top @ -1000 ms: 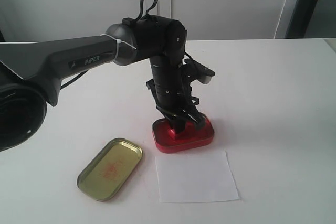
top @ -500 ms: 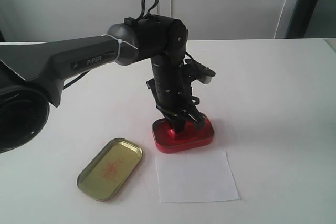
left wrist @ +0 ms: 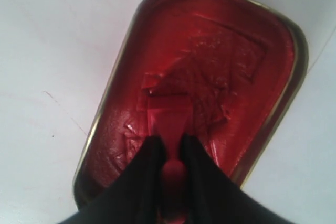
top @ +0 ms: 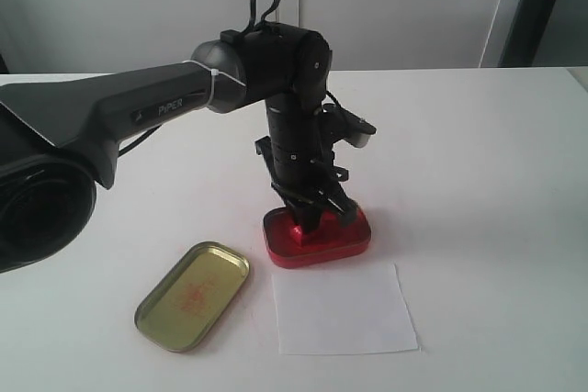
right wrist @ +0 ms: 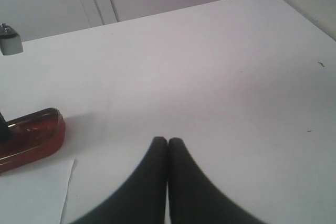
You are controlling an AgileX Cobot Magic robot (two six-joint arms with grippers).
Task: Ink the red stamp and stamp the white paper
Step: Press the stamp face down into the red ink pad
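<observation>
My left gripper (top: pixel 312 219) (left wrist: pixel 171 142) is shut on the knobbed handle of the red stamp (left wrist: pixel 167 119), whose square base presses into the ink of the red oblong tin (top: pixel 317 236) (left wrist: pixel 199 77). The stamp's red base shows below the fingers in the exterior view. The white paper (top: pixel 343 309) lies flat just in front of the tin; its corner shows in the right wrist view (right wrist: pixel 31 192). My right gripper (right wrist: pixel 167 141) is shut on nothing above bare table, right of the tin (right wrist: pixel 29 137); it is out of the exterior view.
The gold tin lid (top: pixel 193 295) lies open side up, left of the paper, with a faint red mark inside. The left arm (top: pixel 138 107) reaches in from the left. The white table's (top: pixel 478 181) far edge meets grey cabinet fronts.
The red tin has shifted slightly to the left under the left gripper, which still holds the stamp in the ink. The arm's upper link has lifted a little.
</observation>
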